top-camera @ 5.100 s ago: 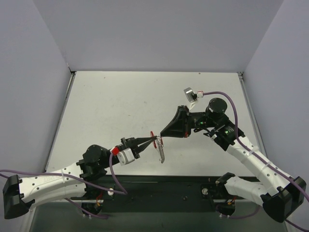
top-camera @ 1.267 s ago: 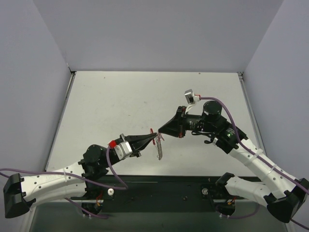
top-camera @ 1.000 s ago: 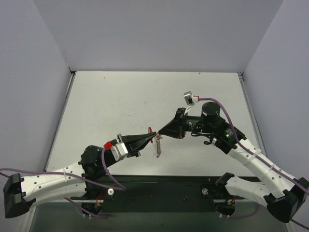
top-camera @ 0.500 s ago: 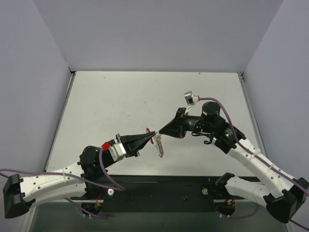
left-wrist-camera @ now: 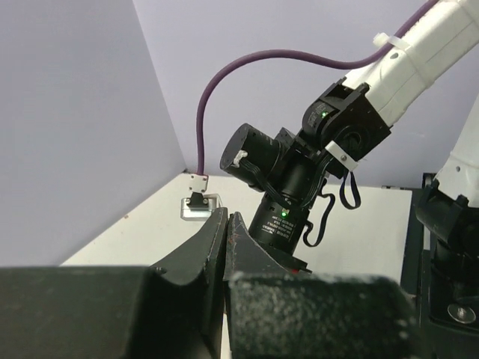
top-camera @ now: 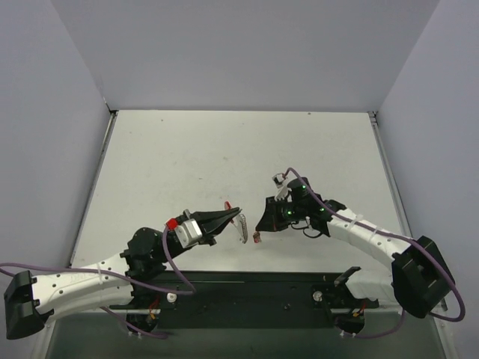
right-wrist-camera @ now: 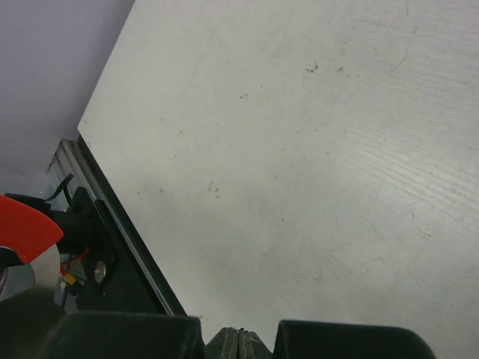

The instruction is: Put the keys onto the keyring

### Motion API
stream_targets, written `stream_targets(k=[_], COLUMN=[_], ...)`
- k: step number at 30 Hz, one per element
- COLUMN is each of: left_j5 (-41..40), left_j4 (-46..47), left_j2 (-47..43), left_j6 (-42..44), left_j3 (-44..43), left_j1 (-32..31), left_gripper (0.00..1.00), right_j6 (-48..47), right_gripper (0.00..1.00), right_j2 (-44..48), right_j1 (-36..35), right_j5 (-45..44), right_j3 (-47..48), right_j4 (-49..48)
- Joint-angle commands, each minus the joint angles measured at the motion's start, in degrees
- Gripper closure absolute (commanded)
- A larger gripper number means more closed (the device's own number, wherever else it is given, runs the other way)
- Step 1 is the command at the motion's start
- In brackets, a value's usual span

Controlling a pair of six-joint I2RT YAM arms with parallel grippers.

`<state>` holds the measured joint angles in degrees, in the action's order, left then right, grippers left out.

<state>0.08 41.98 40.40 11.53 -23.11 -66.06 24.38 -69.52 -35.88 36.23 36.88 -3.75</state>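
Red curved-loop keyring point(top-camera: 228, 203) w/ hanging silver chain point(top-camera: 242, 227) is clamped in left fingers point(top-camera: 223, 218); right fingers point(top-camera: 264, 219), pressed together, are well below.

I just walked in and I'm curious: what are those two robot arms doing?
They are trying to put keys on a keyring. The left tool pinches the little red keyring, and a silver piece dangles below its tip; it is too small to tell chain from key. The right tool is shut and hangs well below it, low over the table. Whether it holds a key cannot be seen.
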Motion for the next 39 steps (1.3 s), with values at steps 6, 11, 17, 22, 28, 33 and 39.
stream_targets(k=[6,11,17,22,28,33,39], left_j5=[-2.3,-1.0,3.6,6.8,9.1,10.7,11.6], left_j4=[-2.1,-2.3,-1.7,-0.1,3.9,7.2,9.0], left_j2=[-3.0,-4.3,-3.9,-4.2,-3.8,-2.8,-0.9], left_j6=[-3.4,-3.9,-4.8,-6.2,-8.7,-10.7,-11.1], left_j3=[2.5,2.3,0.4,-0.9,-1.6,-1.9,-2.8], left_j1=[-0.3,-0.4,-0.3,-0.3,-0.3,-0.3,-0.3], left_gripper=[1.00,1.00,1.00,1.00,1.00,1.00,1.00], right_j6=[-0.4,-2.1,-0.8,3.4,4.7,3.6,6.9], right_gripper=[0.60,0.16,0.17,0.23,0.30,0.31,0.33], right_j2=[0.4,9.8,24.1,25.1,23.6,23.4,22.5], right_j1=[1.2,1.2,1.4,1.2,-0.8,-3.3,-4.3], right_j5=[-3.8,-4.6,3.7,12.6,17.5,18.6,22.4], right_j3=[-3.3,-2.5,-2.5,-0.7,1.7,3.3,4.0], right_j4=[-5.7,-5.0,-17.1,-27.3,-30.8,-30.4,-36.5])
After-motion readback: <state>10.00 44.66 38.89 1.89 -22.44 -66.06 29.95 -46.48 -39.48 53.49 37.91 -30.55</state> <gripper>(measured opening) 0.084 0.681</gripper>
